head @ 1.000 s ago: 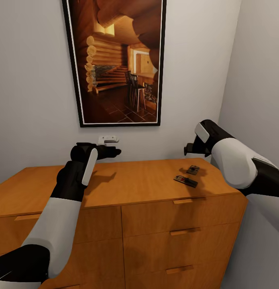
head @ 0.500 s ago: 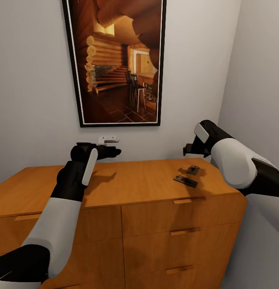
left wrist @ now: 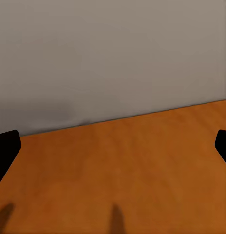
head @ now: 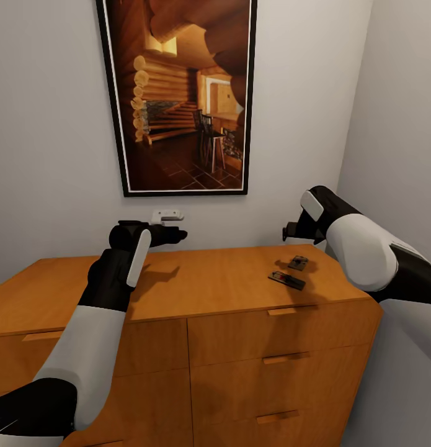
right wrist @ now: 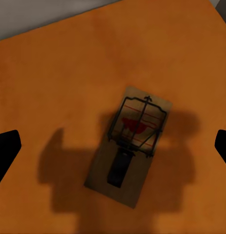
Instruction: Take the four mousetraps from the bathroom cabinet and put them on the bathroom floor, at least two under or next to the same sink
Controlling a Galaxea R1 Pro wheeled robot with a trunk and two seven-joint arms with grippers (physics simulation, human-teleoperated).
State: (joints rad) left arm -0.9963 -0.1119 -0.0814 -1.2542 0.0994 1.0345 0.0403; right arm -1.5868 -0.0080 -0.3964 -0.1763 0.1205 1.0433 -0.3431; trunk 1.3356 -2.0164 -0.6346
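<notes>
Two mousetraps [head: 298, 262] [head: 287, 280] lie on top of the orange-brown cabinet [head: 215, 282] near its right end, small tan boards with dark wire. My right gripper [head: 289, 235] hovers just above and behind them. In the right wrist view it is open [right wrist: 113, 148], and one mousetrap [right wrist: 130, 146] with a red spot lies on the wood below, between the wide-spread fingertips [right wrist: 6, 146]. My left gripper [head: 178, 235] hangs open over the cabinet top's left-middle, near the back wall. In the left wrist view it [left wrist: 113, 151] holds nothing, with bare wood [left wrist: 122, 175] beneath.
A large framed picture [head: 178, 93] of a log interior hangs on the grey wall behind the cabinet. The small white piece below it is part of my left gripper's wrist. The side wall [head: 401, 155] stands close to the cabinet's right end. Drawer fronts with bar handles [head: 277, 359] face me.
My right gripper has edged very slightly to the left above the mousetraps. The left arm and the traps have not moved.
</notes>
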